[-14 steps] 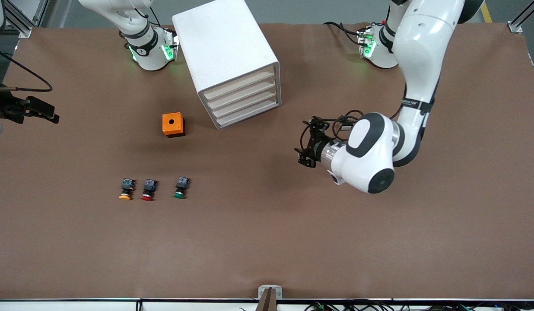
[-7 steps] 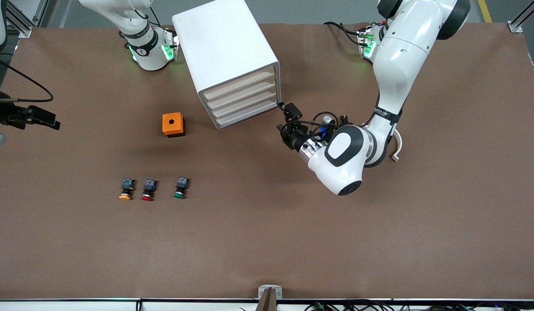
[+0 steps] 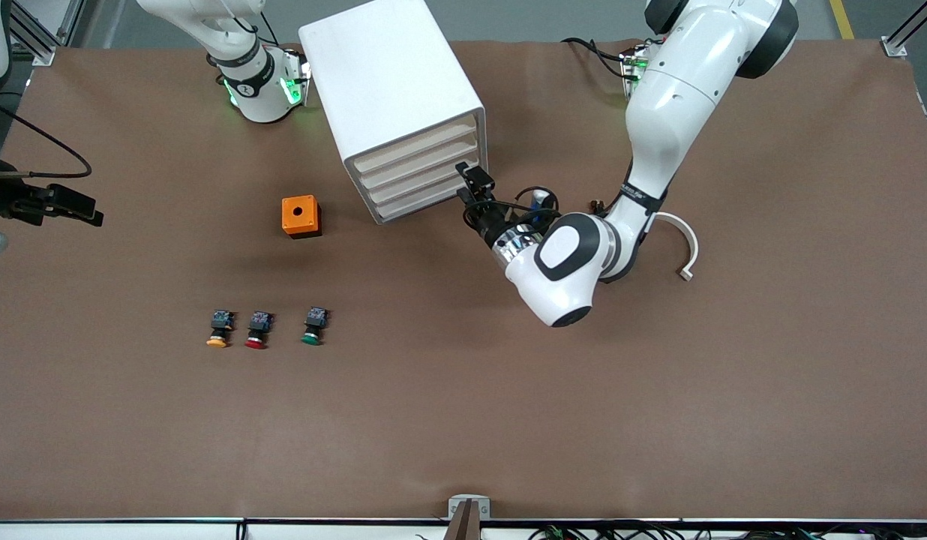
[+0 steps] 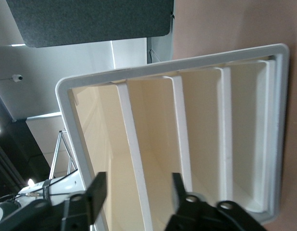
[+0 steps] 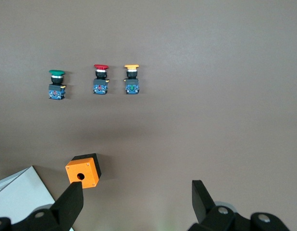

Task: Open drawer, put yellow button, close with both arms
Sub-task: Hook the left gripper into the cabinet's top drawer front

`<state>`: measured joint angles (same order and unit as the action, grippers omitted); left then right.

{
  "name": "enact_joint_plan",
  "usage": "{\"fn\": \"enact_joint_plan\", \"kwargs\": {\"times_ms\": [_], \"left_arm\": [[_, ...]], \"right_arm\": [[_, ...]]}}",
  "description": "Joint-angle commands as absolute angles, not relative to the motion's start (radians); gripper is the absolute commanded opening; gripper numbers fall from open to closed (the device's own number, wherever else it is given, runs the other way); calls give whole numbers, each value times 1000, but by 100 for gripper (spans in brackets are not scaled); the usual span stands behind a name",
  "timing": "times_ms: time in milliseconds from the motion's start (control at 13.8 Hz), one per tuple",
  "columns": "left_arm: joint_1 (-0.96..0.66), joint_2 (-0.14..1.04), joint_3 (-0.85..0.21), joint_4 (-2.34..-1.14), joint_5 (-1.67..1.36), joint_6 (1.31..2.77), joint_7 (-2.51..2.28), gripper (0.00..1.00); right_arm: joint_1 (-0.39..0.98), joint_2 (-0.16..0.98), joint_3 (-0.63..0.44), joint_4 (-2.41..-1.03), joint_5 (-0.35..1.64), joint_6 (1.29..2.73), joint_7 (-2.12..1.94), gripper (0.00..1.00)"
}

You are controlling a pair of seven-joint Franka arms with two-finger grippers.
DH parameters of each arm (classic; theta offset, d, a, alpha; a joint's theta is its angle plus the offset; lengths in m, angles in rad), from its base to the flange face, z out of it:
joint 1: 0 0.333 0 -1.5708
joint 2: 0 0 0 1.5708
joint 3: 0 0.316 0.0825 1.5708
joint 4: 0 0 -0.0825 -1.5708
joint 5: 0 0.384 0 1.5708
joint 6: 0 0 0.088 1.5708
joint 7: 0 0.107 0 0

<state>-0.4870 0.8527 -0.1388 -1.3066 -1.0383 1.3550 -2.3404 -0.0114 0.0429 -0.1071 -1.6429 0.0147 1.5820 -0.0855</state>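
A: Progress first: how far along does this look?

B: Hardly begun, I'd judge. The white cabinet stands at the counter's robot-side edge, about mid-length, and all four trays sit flush. The drawer, the topmost one, is not yet pulled.

A: And the arms?

B: The left gripper is at the cabinet's front, at the corner toward the left arm's end. Its wrist view looks straight at the tray fronts, jaws spread, nothing between them. The right gripper waits over the counter's edge at the right arm's end, jaws also spread and empty.

A: So opening, loading and the two-arm close are all left?

B: Seemingly, yes.

A: Where's the yellow button?

B: The yellow button lies untouched toward the camera-side edge, on the right arm's half. It ends a short row with a red button just beside it and a green button past that. It has a yellow-orange cap and a black-and-blue body. An orange box sits between the row and the cabinet.
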Motion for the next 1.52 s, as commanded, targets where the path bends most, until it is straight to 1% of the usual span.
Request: {"fn": "enact_joint_plan", "kwargs": {"times_ms": [0, 508, 580, 798, 1015, 1160, 1305, 1450], "left_arm": [[-526, 877, -137, -1284, -1061, 1324, -2364, 55], [-600, 881, -137, -1292, -1062, 1313, -2373, 54], [-615, 882, -137, -1293, -1062, 1313, -2373, 52], [-649, 882, -137, -1299, -1062, 1313, -2382, 41], [-663, 890, -137, -1299, -1062, 1313, -2414, 26], [-663, 900, -137, -1299, -1062, 1313, -2440, 21], [-657, 905, -137, -1299, -1062, 1313, -2454, 18], [-643, 905, -135, -1298, -1063, 1313, -2467, 17]], "right_arm": [[-14, 54, -98, -1615, 9, 1574, -89, 100], [-20, 54, -98, -1614, 8, 1571, -89, 100], [-21, 57, -98, -1614, 8, 1574, -89, 100], [-25, 71, -98, -1609, 6, 1581, -89, 100], [-21, 81, -98, -1606, 6, 1589, -89, 100], [-18, 81, -98, -1606, 6, 1614, -87, 100], [-20, 81, -98, -1608, 11, 1634, -87, 100], [-20, 81, -98, -1608, 14, 1644, -87, 100]]}}
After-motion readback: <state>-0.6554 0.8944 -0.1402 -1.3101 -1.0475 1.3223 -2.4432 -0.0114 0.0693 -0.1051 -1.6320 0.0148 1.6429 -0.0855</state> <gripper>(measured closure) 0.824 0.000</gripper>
